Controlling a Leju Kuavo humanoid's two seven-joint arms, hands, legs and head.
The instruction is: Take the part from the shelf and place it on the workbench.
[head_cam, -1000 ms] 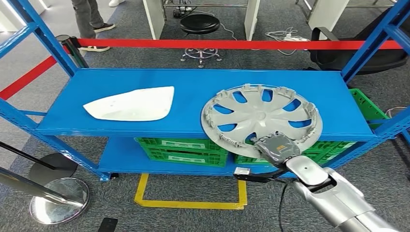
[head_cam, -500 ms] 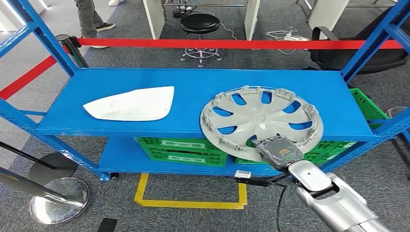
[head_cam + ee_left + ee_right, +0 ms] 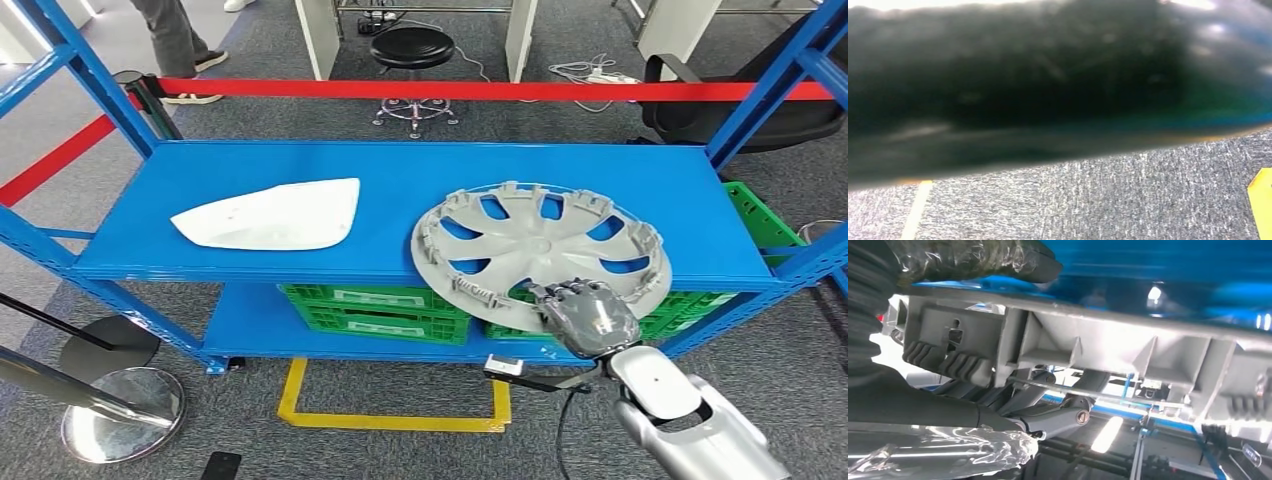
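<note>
We see the gray wheel cover lying on the blue shelf, toward its 4 o'clock part, with the near edge sticking out past the front lip and tilted a little. Our right robot hand grips that near edge at the cover's 6 o'clock — in the right wrist view a dark finger lies on one side of the ribbed rim and the rest of the hand on the other. A white panel rests flat on the shelf at 9 o'clock, well apart from the cover. Green crates sit on the lower level. Whether the left robot hand is open or closed, we cannot tell — its wrist view is blurred dark over gray carpet.
</note>
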